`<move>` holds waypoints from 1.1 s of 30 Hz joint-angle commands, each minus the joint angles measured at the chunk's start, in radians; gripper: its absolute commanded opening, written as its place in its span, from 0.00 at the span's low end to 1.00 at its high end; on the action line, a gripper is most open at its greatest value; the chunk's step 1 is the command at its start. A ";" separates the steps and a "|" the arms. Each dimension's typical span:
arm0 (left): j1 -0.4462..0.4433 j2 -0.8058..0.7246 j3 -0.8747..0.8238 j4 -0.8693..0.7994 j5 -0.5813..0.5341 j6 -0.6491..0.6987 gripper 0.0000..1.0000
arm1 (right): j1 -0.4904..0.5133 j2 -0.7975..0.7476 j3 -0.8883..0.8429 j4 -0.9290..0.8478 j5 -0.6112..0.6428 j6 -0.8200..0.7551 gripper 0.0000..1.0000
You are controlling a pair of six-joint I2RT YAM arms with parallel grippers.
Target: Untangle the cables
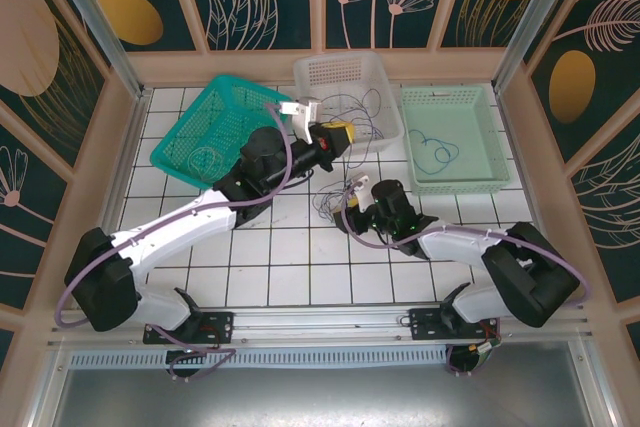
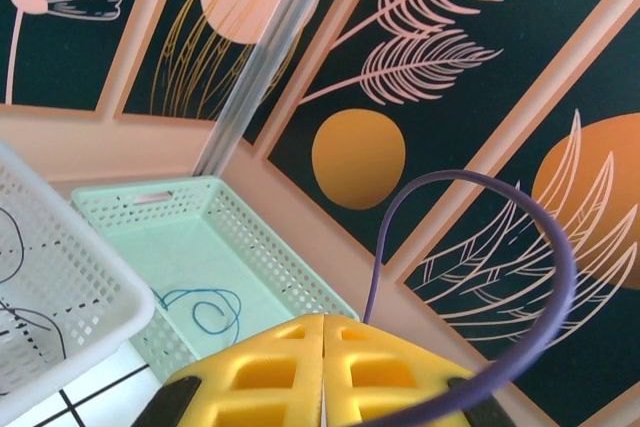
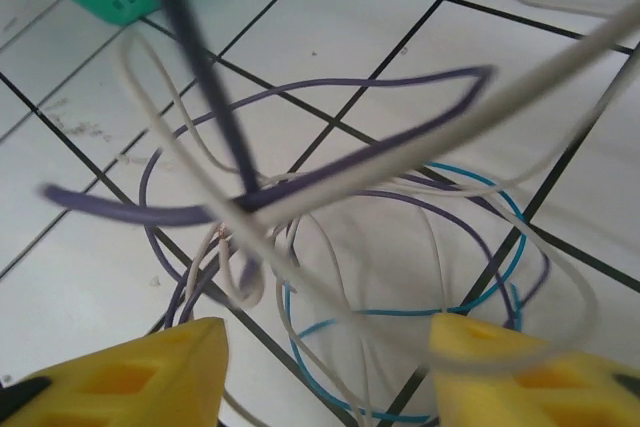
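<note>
- Right claw [image 3: 325, 337] released, fingers straddling the cables [image 3: 360, 237], which lie tangled on the tiled surface [image 3: 400, 7].
- Left claw [image 2: 325, 332] clenched, raised clear.
- Best to pinch one cable only and lift slowly so the loops slip free.

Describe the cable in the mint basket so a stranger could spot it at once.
At the table's far right corner sits the mint basket. On its floor lies one thin blue cable, loosely looped and alone, unlike the mixed tangle on the table.
</note>
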 commanded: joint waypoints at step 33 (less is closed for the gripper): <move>-0.007 0.032 -0.006 0.125 0.085 -0.104 0.00 | 0.015 -0.205 0.040 0.219 0.159 0.029 0.84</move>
